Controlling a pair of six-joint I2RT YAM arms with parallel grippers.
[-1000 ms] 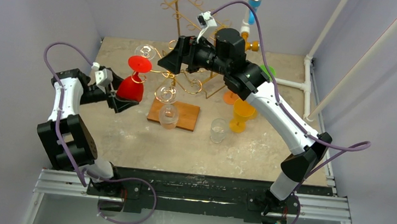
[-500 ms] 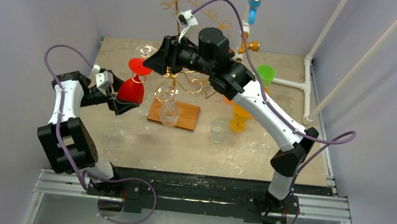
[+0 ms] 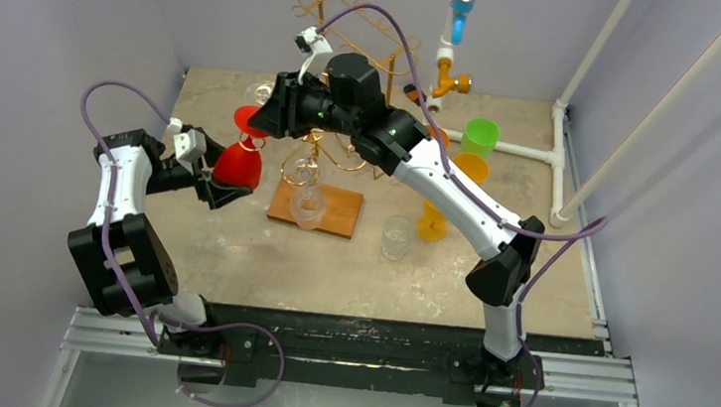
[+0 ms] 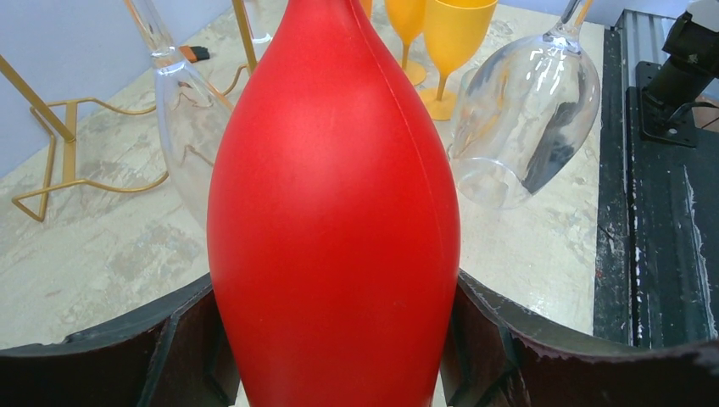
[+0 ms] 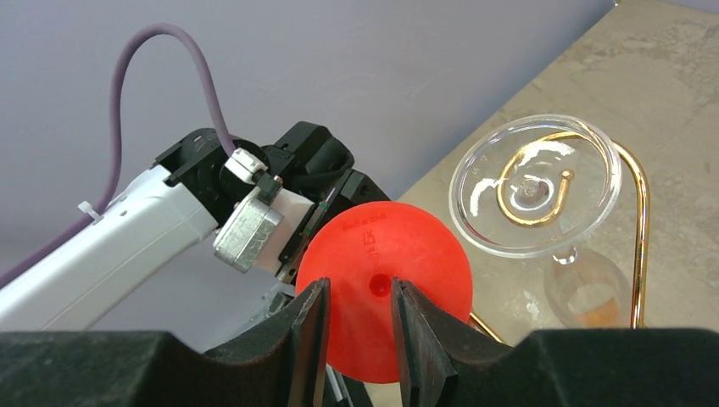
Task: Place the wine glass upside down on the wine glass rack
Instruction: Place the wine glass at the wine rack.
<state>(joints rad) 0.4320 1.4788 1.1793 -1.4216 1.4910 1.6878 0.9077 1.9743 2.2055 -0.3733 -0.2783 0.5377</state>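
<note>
Left claw (image 3: 222,178) clamps the red wine glass (image 3: 239,162) by its bowl, just left of the rack (image 3: 334,209), stem axis upward. Right claw (image 5: 356,292) (jaws narrow, gripping nothing) points at its foot (image 5: 432,271) from the rack side. We'd judge it nearest.

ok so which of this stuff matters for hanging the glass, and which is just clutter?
In the job: red wine glass, gold rack, left gripper, right gripper.
Lying about: yellow glasses, green cup, tumbler, clear glasses already on the rack.
</note>
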